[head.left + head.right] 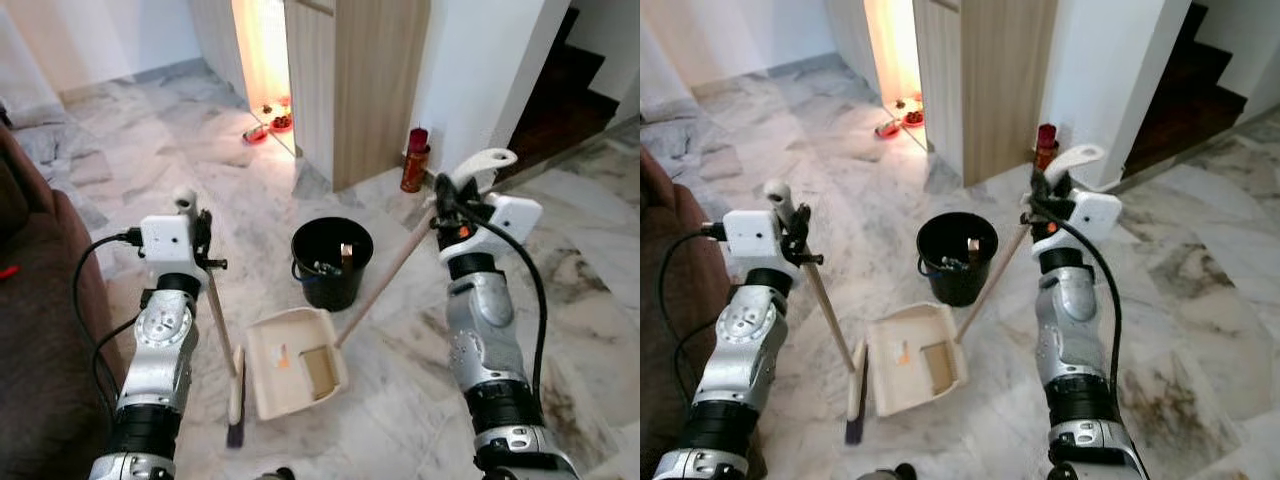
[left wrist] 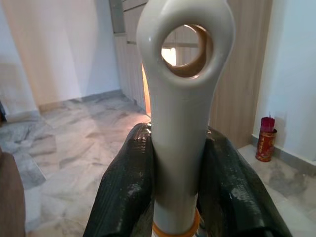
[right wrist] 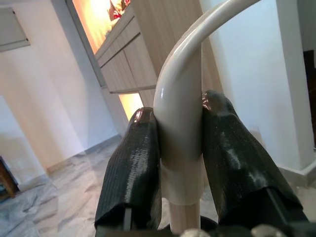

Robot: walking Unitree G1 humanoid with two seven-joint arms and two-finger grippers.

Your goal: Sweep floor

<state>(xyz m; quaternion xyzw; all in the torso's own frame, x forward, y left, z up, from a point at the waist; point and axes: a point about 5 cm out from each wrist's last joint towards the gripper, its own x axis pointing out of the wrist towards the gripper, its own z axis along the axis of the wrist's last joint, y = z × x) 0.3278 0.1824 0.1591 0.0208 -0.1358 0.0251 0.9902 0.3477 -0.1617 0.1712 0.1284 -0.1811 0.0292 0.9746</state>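
Observation:
My left gripper (image 1: 196, 232) is shut on the cream top of a broom handle (image 2: 180, 123); its wooden shaft (image 1: 220, 320) slants down to the dark broom head (image 1: 236, 405) on the marble floor. Beside that head lies a cream dustpan (image 1: 295, 362) holding a bit of orange debris and a brown patch. My right gripper (image 1: 450, 205) is shut on the dustpan's long handle, at its cream looped grip (image 3: 180, 123); the wooden pole (image 1: 385, 280) runs down to the pan. A black bucket (image 1: 331, 262) with scraps inside stands just behind the dustpan.
A brown sofa (image 1: 35, 330) borders the left side. A wooden cabinet (image 1: 365, 80) and white wall stand ahead, with a red canister (image 1: 415, 160) at the base. Small red dishes (image 1: 270, 128) lie on the lit floor by the cabinet's opening. Dark stairs (image 1: 565, 90) rise at the right.

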